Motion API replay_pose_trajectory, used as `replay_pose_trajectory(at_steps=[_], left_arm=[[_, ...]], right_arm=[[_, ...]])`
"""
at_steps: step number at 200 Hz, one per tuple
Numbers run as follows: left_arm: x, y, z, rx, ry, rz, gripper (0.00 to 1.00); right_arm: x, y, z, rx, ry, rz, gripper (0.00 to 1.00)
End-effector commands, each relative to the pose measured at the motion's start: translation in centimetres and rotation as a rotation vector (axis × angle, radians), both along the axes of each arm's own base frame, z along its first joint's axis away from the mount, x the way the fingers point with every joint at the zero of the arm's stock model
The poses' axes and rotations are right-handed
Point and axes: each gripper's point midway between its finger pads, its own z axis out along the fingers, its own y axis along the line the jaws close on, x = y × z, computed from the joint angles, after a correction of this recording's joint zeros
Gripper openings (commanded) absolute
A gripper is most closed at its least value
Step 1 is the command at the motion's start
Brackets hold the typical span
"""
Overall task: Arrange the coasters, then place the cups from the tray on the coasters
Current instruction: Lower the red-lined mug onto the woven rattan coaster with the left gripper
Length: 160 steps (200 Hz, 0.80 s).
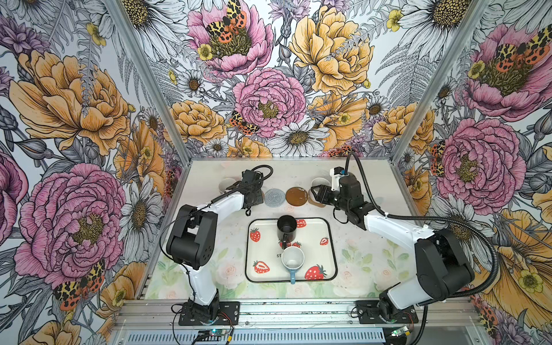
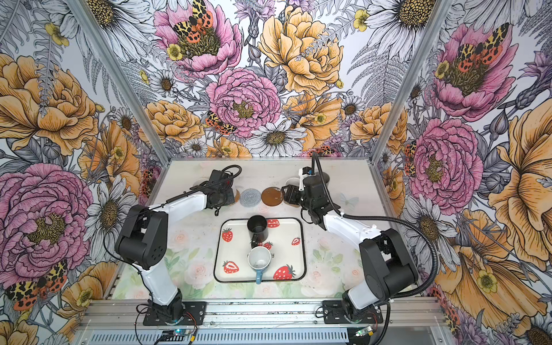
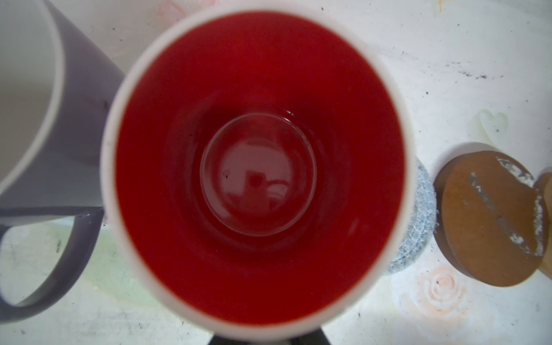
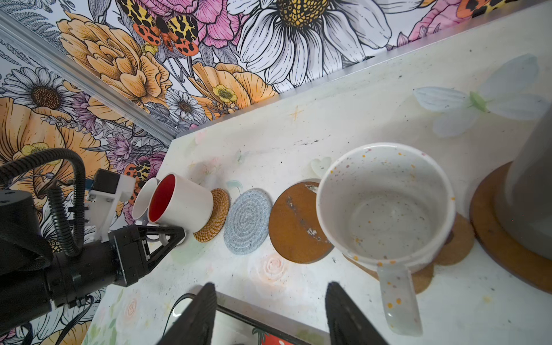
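Left hand closed narrowly on the handle of the red-inside mug, mug on the woven coaster, right hand open and empty beside the speckled mug, black mug and light blue mug on the tray, lower centre of a top view

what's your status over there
left gripper shut on red-inside mug at rattan coaster. right gripper open, empty. black mug, blue mug on tray. nothing blocking.
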Motion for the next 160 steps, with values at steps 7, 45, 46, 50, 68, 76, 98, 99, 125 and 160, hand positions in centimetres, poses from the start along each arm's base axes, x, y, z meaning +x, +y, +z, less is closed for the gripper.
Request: replay_pose_trajectory(at_steps=[7, 45, 46, 50, 68, 76, 98, 99, 125, 160], left_arm=[[2.8, -0.4, 3.3, -0.048, -0.123, 0.01, 0.0], [2.7, 0.1, 1.3, -0.028, -0.084, 0.017, 0.0], [2.7, 0.1, 1.3, -0.028, -0.083, 0.017, 0.0], [2.8, 0.1, 1.2, -0.026, -0.082, 0.018, 0.0], [2.7, 0.3, 1.2, -0.022, -0.081, 0.019, 0.0], [2.7, 0.4, 1.0, -0.02, -0.078, 0.022, 0.0], [2.7, 0.5, 1.0, -0.019, -0.077, 0.024, 0.0], [2.7, 0.5, 0.9, -0.02, -0.076, 0.025, 0.0], [2.7, 0.4, 0.6, -0.023, -0.067, 0.02, 0.0], [2.6, 0.1, 0.1, -0.036, -0.051, 0.012, 0.0]], right_arm=[[0.6, 0.3, 1.0, 0.001, -0.027, 0.017, 0.6], [0.7, 0.4, 0.8, 0.001, -0.023, 0.017, 0.61], [0.7, 0.4, 0.8, 0.001, -0.023, 0.017, 0.6], [0.7, 0.4, 0.8, 0.003, -0.022, 0.017, 0.61], [0.7, 0.4, 0.7, 0.003, -0.017, 0.019, 0.6], [0.7, 0.5, 0.7, 0.005, -0.018, 0.02, 0.61], [0.7, 0.5, 0.7, 0.004, -0.019, 0.02, 0.61], [0.7, 0.5, 0.7, 0.004, -0.019, 0.02, 0.61], [0.7, 0.5, 0.7, 0.005, -0.018, 0.021, 0.61], [0.7, 0.5, 0.5, 0.005, -0.012, 0.023, 0.61]])
